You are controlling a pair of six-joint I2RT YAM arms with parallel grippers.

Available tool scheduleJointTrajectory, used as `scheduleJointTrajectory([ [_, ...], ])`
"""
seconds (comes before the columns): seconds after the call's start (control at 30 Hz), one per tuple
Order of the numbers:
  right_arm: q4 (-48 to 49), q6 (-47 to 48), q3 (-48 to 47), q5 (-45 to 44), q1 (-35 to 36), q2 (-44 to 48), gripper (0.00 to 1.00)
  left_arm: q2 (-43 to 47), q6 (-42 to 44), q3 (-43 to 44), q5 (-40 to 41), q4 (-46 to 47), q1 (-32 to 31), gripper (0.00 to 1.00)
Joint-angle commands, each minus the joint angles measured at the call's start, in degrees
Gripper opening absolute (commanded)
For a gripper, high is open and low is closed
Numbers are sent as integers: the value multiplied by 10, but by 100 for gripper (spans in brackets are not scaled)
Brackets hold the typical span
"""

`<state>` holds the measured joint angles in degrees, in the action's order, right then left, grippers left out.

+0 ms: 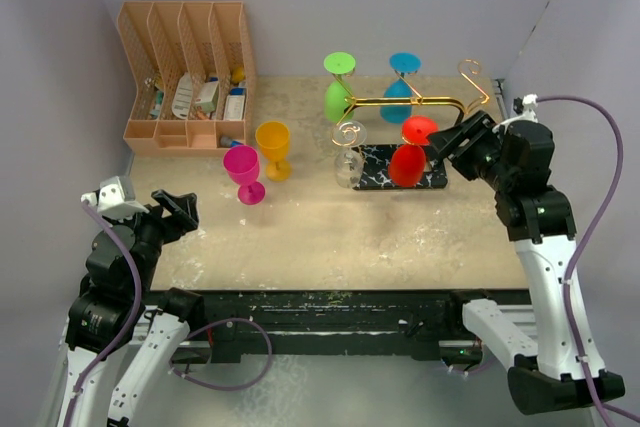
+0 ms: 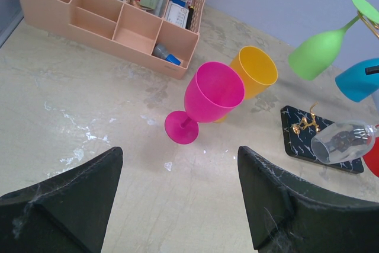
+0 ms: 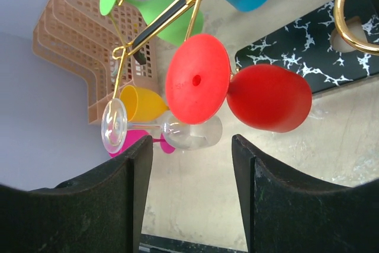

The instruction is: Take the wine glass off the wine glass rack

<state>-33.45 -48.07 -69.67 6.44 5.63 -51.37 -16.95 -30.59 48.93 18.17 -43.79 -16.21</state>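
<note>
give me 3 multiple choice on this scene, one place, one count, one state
1. The pink glass is: A) standing on the table beside the yellow glass B) hanging from a hook C) in the organiser
2. Glasses hanging from the wine glass rack: A) two B) four C) six
3. The right hand is: A) open, facing the red glass B) shut on it C) shut, empty
A, upright on the tabletop; B, green glass, blue glass, clear glass and the red one hang; A, fingers apart, gripping nothing.

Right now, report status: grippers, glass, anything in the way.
Both open, empty: left gripper back at near edge, right gripper facing red glass. Red glass hanging on rack. Clear glass hangs close beside it.
</note>
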Motion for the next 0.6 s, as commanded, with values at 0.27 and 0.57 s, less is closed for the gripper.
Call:
scheduleJointTrajectory([
  [0.27, 107, -30, 49, 12, -6, -2, 54, 4, 7, -2, -6, 29, -1, 81],
  [0.57, 143, -36, 75, 5, -8, -13, 49, 3, 7, -1, -5, 29, -1, 81],
])
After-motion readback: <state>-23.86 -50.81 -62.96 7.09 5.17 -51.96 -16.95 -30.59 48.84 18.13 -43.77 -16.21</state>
